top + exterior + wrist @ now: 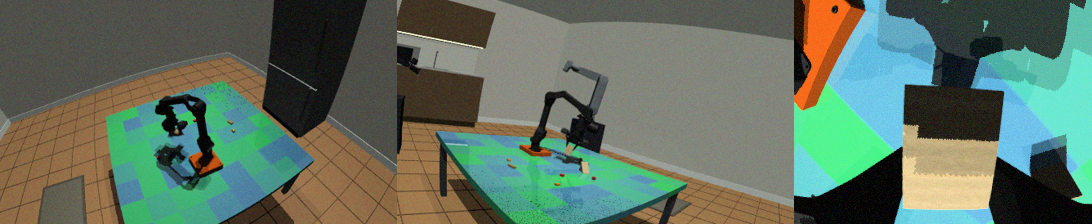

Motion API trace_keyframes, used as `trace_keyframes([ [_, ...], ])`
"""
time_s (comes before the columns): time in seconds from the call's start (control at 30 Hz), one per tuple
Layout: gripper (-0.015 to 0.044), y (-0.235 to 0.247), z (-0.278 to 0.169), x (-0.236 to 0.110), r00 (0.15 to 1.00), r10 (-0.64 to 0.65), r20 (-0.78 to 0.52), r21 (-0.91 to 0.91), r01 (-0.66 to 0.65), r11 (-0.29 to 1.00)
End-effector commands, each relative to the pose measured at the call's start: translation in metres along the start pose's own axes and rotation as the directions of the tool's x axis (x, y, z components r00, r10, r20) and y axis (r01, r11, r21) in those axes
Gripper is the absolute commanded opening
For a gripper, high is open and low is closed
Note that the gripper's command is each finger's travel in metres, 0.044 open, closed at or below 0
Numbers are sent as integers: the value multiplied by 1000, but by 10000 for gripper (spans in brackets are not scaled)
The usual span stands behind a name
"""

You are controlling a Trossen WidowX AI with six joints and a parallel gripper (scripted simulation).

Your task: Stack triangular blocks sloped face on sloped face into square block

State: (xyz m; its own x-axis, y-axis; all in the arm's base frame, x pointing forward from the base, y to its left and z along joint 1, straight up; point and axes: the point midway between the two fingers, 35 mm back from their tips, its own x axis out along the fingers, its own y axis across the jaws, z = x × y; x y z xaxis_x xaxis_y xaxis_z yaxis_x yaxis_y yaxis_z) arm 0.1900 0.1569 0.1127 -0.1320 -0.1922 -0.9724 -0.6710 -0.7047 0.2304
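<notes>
The end effector (570, 147) pinches one tan triangular block (950, 157) and holds it in the air above the tabletop (626, 192), presumably so it can be carried over and set down on its mate without dragging. The second block (585, 167) lies on the tabletop just beyond and below it, on the side away from the arm's orange base (536, 151). In the wrist view the held block's long axis runs straight away from the camera, between the two fingers, its far end in shadow. In the exterior view it hangs tilted, its lower end angled down.
</notes>
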Motion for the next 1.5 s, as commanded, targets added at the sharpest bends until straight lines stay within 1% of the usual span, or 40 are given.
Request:
trace_keyframes([
  [0.0, 0, 2, -2, 0, 998, -39, 49, -109, 44, 993],
  [0.23, 0, 3, -4, -3, 987, -103, 121, -287, 134, 948],
  [0.5, 0, 3, -7, -6, 967, -175, 187, -457, 244, 855],
  [0.73, 0, 1, -8, -7, 966, -177, 189, -461, 246, 853],
  [1.47, 0, -67, -57, -29, 965, -185, 184, -454, 250, 855],
])
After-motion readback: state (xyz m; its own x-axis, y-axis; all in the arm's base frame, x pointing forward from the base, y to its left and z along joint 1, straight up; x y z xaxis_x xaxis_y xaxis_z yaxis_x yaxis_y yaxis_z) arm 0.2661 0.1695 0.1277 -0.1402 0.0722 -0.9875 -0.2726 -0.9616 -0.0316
